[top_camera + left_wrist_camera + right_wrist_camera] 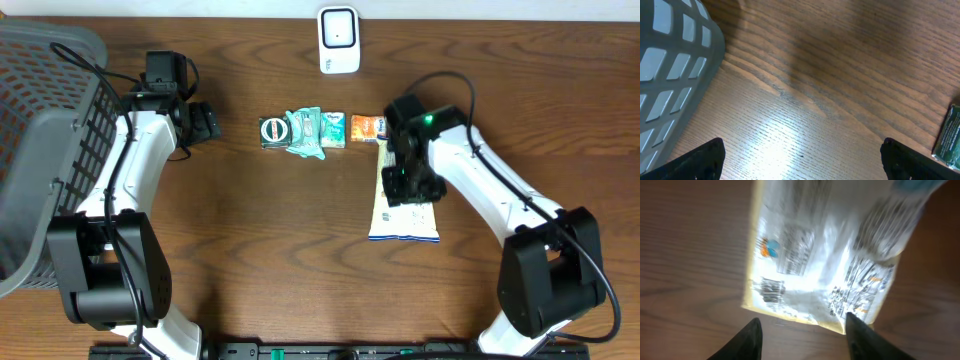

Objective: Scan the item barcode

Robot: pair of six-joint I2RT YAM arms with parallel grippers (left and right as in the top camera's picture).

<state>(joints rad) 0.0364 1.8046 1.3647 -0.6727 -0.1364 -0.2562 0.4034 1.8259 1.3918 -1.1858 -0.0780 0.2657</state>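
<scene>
A flat white packet lies printed side up on the wooden table, right of centre. In the right wrist view the packet shows a barcode near its lower left corner. My right gripper hovers over the packet's upper end; in its own view the gripper is open, its fingers just short of the packet's edge with nothing between them. The white scanner stands at the table's far edge. My left gripper is wide open over bare wood at the left.
A row of small items lies mid-table: a dark green tin, a crumpled teal packet, a small green packet and an orange packet. A grey mesh basket fills the left edge, close to my left gripper.
</scene>
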